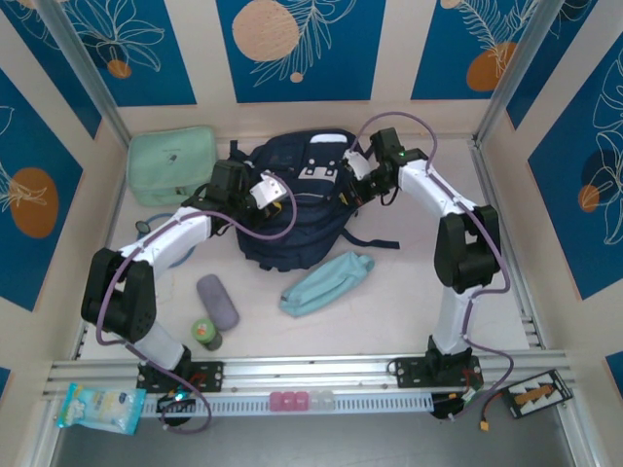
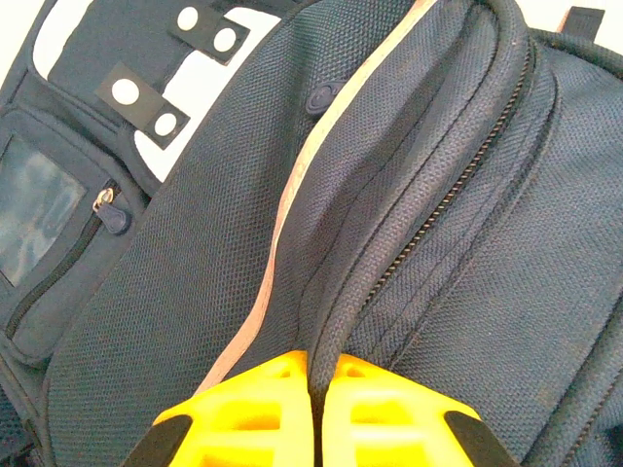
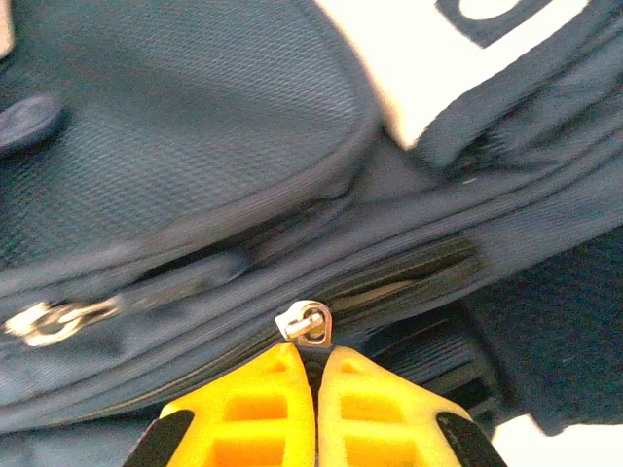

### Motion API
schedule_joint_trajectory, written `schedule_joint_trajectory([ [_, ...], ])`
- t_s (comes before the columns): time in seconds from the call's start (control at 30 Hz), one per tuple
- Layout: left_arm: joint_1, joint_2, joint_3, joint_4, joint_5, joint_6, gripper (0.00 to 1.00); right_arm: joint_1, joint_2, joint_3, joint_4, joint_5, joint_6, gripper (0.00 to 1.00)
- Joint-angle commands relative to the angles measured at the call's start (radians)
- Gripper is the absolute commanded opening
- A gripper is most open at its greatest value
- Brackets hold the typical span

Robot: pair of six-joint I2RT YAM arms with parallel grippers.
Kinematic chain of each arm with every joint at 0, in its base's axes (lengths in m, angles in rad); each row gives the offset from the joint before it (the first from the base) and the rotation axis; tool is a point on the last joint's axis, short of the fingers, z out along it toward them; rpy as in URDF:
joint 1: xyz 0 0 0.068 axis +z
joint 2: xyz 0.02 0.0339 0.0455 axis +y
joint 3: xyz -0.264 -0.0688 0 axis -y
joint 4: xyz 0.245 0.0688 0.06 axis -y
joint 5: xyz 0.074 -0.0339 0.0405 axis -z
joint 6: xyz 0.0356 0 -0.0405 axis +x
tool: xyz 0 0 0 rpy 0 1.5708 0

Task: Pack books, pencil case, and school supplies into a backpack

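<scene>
Overhead, the left arm [image 1: 165, 238] rises from its base at the near left, folds at the elbow and reaches in and back over the left half of the backpack [image 1: 292, 229]. The right arm [image 1: 458, 224] stands tall on the right, bends at the elbow and arches back and inward to the bag's upper right side.

The left jaws are together, clamped on a piped ridge [image 2: 336, 316] of the backpack's fabric beside a closed zip. The right jaws are also together, with a gold-coloured zip pull [image 3: 310, 322] pinched at their tips.

The backpack lies at the back centre of the worktop [image 1: 389, 292]. It is navy, with white front patches and coarse woven cloth. The light-blue pencil case [image 1: 326, 282] lies just in front of it. The greyish-purple school supplies [image 1: 217, 302] case sits to the pencil case's left, apart from the bag.
</scene>
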Motion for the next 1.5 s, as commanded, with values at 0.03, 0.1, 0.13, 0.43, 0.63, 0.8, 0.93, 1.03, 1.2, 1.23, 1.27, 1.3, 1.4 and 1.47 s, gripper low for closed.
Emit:
schedule_joint_trajectory([
  [0.03, 0.004, 0.020, 0.033, 0.090, 0.001, -0.085, 0.07, 0.063, -0.113, -0.108, 0.009, -0.086, 0.042, 0.07],
  [0.1, 0.003, 0.031, 0.041, 0.098, -0.004, -0.103, 0.07, 0.080, -0.158, -0.161, 0.032, -0.100, 0.066, 0.07],
  [0.13, 0.002, 0.039, 0.045, 0.101, -0.005, -0.109, 0.07, 0.090, -0.181, -0.187, 0.042, -0.111, 0.074, 0.08],
  [0.43, 0.003, 0.024, 0.020, 0.140, 0.017, -0.104, 0.07, -0.011, -0.219, -0.305, 0.188, -0.278, 0.308, 0.26],
  [0.63, 0.002, 0.003, 0.008, 0.149, 0.059, -0.103, 0.08, -0.008, -0.193, -0.322, 0.221, -0.262, 0.326, 0.41],
  [0.8, 0.003, 0.003, 0.010, 0.144, 0.063, -0.103, 0.08, 0.027, -0.177, -0.308, 0.213, -0.252, 0.287, 0.44],
  [0.93, 0.003, 0.003, 0.014, 0.142, 0.060, -0.110, 0.08, 0.060, -0.156, -0.296, 0.192, -0.192, 0.257, 0.44],
  [1.03, 0.003, 0.010, 0.024, 0.141, 0.056, -0.128, 0.08, 0.082, -0.153, -0.307, 0.190, -0.113, 0.243, 0.38],
  [1.2, 0.002, 0.047, 0.073, 0.093, 0.052, -0.150, 0.07, 0.100, -0.185, -0.335, 0.204, -0.056, 0.235, 0.18],
  [1.23, 0.002, 0.055, 0.082, 0.085, 0.052, -0.156, 0.07, 0.106, -0.196, -0.342, 0.210, -0.051, 0.238, 0.16],
  [1.27, 0.003, 0.062, 0.091, 0.082, 0.051, -0.168, 0.06, 0.112, -0.208, -0.348, 0.219, -0.040, 0.243, 0.13],
  [1.3, 0.003, 0.070, 0.098, 0.080, 0.051, -0.177, 0.06, 0.121, -0.223, -0.353, 0.224, -0.027, 0.253, 0.12],
  [1.4, -0.001, 0.086, 0.115, 0.079, 0.069, -0.228, 0.05, 0.186, -0.270, -0.374, 0.249, 0.016, 0.273, 0.10],
  [1.47, -0.014, 0.099, 0.123, 0.076, 0.076, -0.235, 0.05, 0.241, -0.293, -0.391, 0.271, 0.037, 0.291, 0.10],
])
